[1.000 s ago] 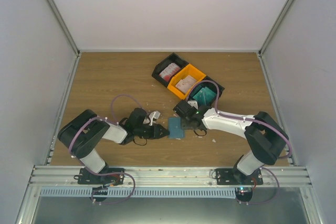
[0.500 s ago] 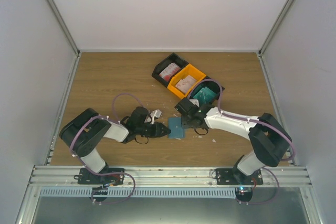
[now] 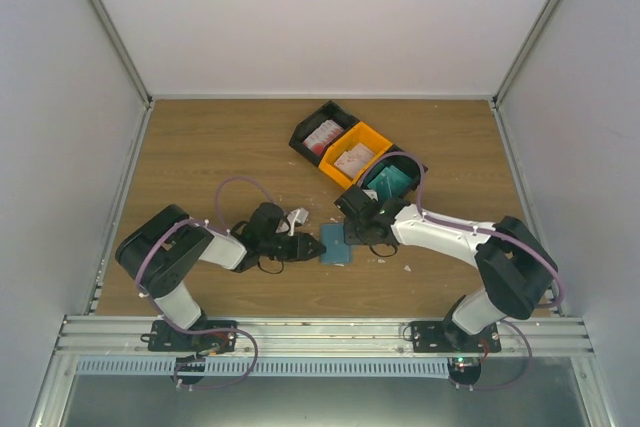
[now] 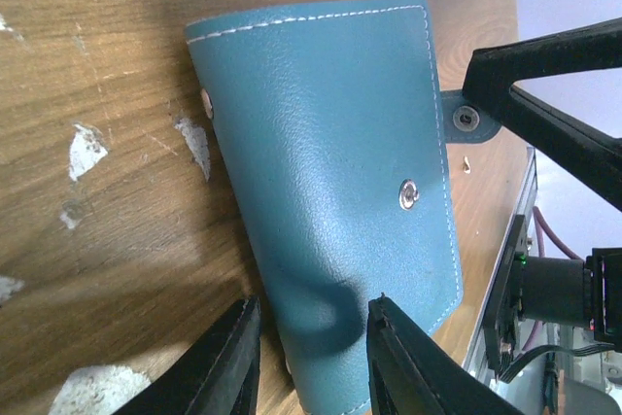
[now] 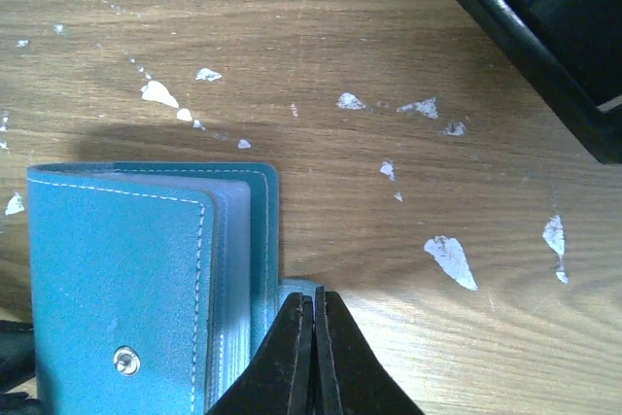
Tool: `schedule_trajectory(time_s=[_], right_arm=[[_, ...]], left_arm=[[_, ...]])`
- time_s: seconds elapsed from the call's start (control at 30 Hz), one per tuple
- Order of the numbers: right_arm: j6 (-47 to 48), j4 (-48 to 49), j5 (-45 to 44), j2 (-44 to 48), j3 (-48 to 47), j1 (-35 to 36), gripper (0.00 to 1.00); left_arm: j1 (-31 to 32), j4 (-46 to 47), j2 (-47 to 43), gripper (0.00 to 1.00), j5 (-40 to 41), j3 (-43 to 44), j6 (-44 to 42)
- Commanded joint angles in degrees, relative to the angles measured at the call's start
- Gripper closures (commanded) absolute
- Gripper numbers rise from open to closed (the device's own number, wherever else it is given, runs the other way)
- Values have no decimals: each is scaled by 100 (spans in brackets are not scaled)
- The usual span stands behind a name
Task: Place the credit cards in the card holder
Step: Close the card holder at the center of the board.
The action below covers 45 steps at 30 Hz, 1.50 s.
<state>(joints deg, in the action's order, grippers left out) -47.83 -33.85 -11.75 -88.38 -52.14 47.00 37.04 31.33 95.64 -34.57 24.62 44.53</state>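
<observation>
**Marginal tab grip on folded card holder**

Right gripper closed tight, apparently pinching the snap tab at its tips; card holder lies folded just beside. Left gripper half open, straddling the far edge, gripping nothing. Risk: thin tab slips free when pulled, holder skids

We see the card holder lying flat and closed on the wood just in front of the orange bin. It is a teal-blue wallet with white stitching, metal snaps on its cover, clear sleeves at its open edge and a small snap tab jutting from one side. Whitish credit cards lie inside the orange bin, red-and-white cards in the black bin on its left, and teal-green cards in the second black bin on its right.
</observation>
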Motion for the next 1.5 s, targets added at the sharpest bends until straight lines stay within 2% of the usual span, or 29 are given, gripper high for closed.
schedule_trajectory(time_s=[0.0, 0.23, 0.7, 1.0, 1.47], right_arm=[[128, 329, 181, 160, 144, -58, 100], [336, 853, 504, 86, 141, -54, 100], [687, 1314, 972, -121, 166, -59, 100], [932, 1279, 694, -254, 103, -59, 100], [1113, 1567, 1017, -454, 152, -60, 100]], left_arm=[[40, -351, 251, 65, 328, -1, -4], [91, -289, 322, 67, 384, 22, 90], [260, -1417, 292, 70, 1230, 444, -111], [269, -1386, 248, 70, 1243, 422, -77], [269, -1375, 341, 71, 1206, 507, -31]])
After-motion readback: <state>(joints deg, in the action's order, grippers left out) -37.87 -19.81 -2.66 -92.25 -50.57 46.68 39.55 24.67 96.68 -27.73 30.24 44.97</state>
